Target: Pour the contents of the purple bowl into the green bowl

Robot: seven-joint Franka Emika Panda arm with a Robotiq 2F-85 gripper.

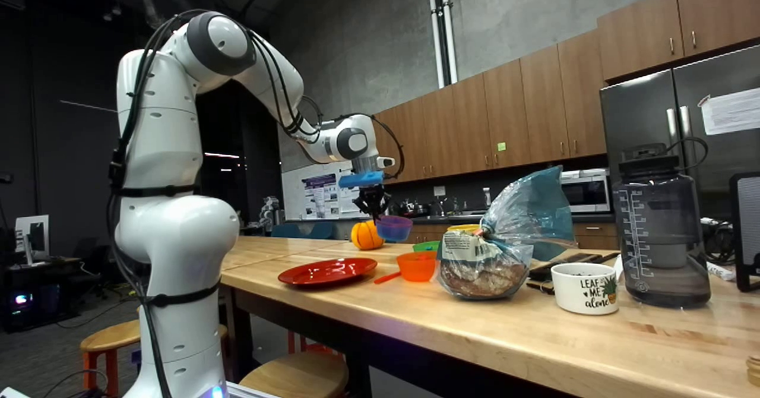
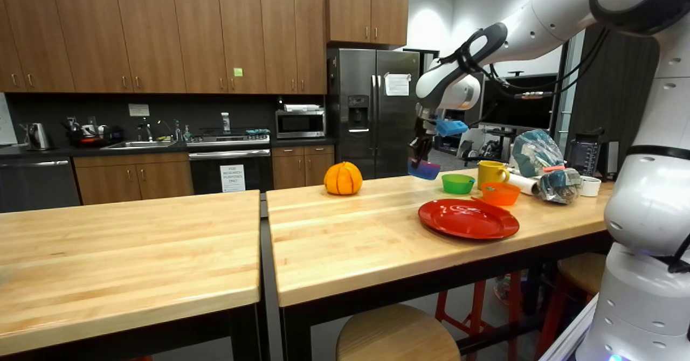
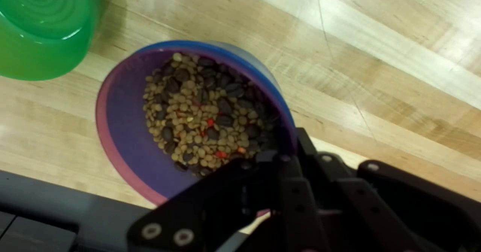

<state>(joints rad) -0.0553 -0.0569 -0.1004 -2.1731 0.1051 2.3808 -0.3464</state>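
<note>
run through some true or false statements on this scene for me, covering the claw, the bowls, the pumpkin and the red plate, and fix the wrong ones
1. The claw holds the purple bowl at its rim. True.
2. The purple bowl is empty. False: small tan and dark pieces lie in it.
3. The green bowl stands on the table. True.
4. The purple bowl sits inside the green bowl. False: the wrist view shows them apart.
5. In both exterior views the pumpkin stands apart from the red plate. True.

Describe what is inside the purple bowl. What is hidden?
The purple bowl holds small tan pieces, larger dark ones and red bits; whatever lies beneath them or behind the gripper is hidden.
</note>
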